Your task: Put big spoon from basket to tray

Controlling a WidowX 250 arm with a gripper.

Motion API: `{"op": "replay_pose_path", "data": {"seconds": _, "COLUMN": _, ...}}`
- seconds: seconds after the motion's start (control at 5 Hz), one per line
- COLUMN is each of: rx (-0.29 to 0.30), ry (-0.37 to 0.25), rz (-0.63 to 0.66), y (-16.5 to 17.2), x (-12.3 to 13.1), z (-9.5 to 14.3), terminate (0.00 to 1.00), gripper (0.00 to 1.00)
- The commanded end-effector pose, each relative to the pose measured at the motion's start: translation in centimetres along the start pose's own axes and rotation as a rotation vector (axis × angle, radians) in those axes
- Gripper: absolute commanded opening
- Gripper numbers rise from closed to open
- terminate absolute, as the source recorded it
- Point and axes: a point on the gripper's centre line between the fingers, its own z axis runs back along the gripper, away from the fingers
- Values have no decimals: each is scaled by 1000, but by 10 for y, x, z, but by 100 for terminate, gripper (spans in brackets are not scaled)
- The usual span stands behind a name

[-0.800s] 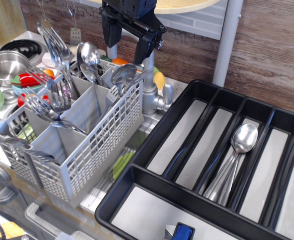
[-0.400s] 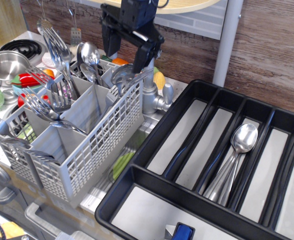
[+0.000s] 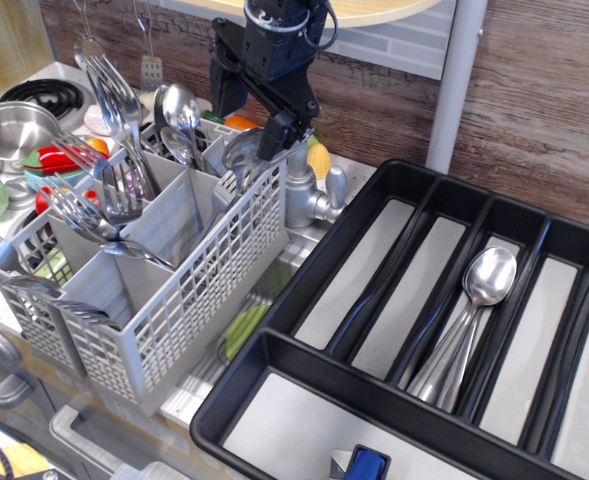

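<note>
The light grey basket point(image 3: 199, 275) stands at the left with steel cutlery upright in its compartments. A big spoon point(image 3: 242, 152) with its broad bowl up sticks out of the back right compartment; two more spoons point(image 3: 179, 112) stand in the compartment to its left. My black gripper point(image 3: 251, 122) is open and hangs just above the back right compartment, one finger on each side of that spoon's bowl, not closed on it. The black tray point(image 3: 326, 232) lies at the right, with a few spoons point(image 3: 471, 308) in one long compartment.
Forks point(image 3: 114, 98) stand tall in the basket's left compartments. A steel pot point(image 3: 9, 130) and toy vegetables lie behind it at the left. A steel faucet point(image 3: 309, 192) stands between basket and tray. A grey post point(image 3: 454, 80) rises behind the tray.
The gripper has come down, from above the basket to around the bowl of the spoon in the back right compartment. It stays open. Nothing else moved.
</note>
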Motion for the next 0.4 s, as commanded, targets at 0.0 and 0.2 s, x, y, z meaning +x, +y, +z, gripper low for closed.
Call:
{"op": "replay_pose_path", "data": {"seconds": 0.0, "rx": 67, "ry": -99, "rz": -21, "y": 10, "x": 4, "z": 5, "terminate": 0, "gripper": 100}}
{"op": "replay_pose_path", "data": {"seconds": 0.2, "rx": 63, "ry": -100, "rz": -15, "y": 10, "x": 4, "z": 3, "terminate": 0, "gripper": 0}}
